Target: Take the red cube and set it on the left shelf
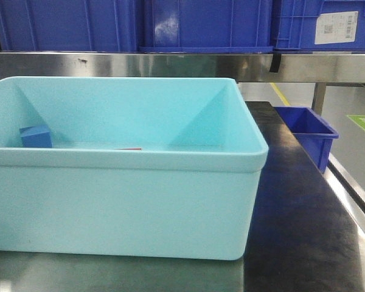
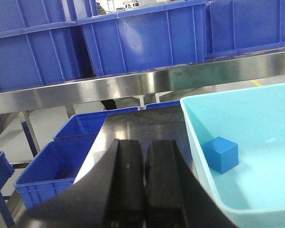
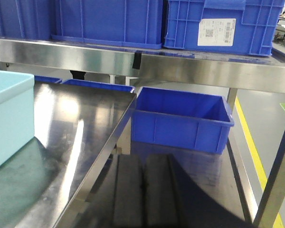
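In the front view, only a thin red sliver of the red cube (image 1: 129,148) shows over the near rim of the pale turquoise tub (image 1: 170,159), on the tub's floor near the middle. A small blue cube (image 1: 35,137) sits in the tub's far left corner and shows in the left wrist view as the blue cube (image 2: 221,153). My left gripper (image 2: 145,142) is shut and empty, above the steel table just left of the tub's wall (image 2: 195,142). My right gripper (image 3: 143,156) is shut and empty, off the table's right edge. A steel shelf (image 1: 109,64) runs behind the tub.
Big blue crates (image 1: 201,24) line the steel shelf. An open blue bin (image 3: 180,118) stands low to the right of the table (image 3: 85,118). More blue bins (image 2: 61,166) sit low on the left. The tub's corner (image 3: 9,114) shows at the right wrist view's left.
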